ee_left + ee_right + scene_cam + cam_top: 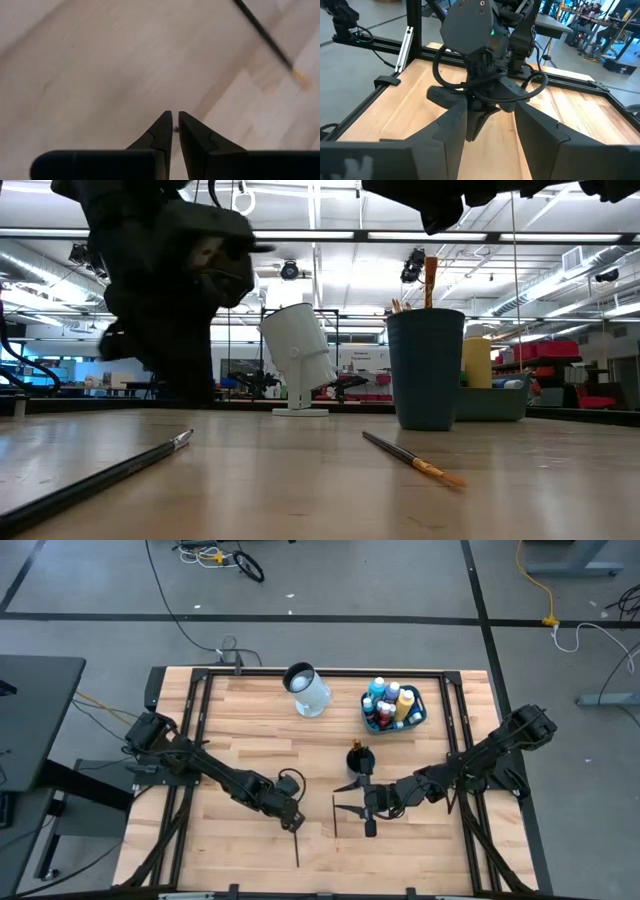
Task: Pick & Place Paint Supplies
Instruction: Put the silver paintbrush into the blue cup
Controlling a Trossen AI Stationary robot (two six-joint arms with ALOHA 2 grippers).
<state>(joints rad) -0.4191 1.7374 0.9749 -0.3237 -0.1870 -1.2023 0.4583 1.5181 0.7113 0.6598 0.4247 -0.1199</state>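
Two paintbrushes lie loose on the wooden table [420, 840] at lower centre of the high view. One paintbrush [296, 846] lies just below the left gripper [294, 823], whose tips point down at its upper end; the jaws stand nearly closed with a thin gap, gripping nothing visible. The second paintbrush [334, 817] lies between the two grippers. The right gripper [369, 820] sits just right of it, jaws apart and empty. Above them, a dark cup [360, 758] holds brushes; paint bottles [392, 700] stand in a teal tub [421, 715] at upper right. A white lamp [308, 688] stands upper centre.
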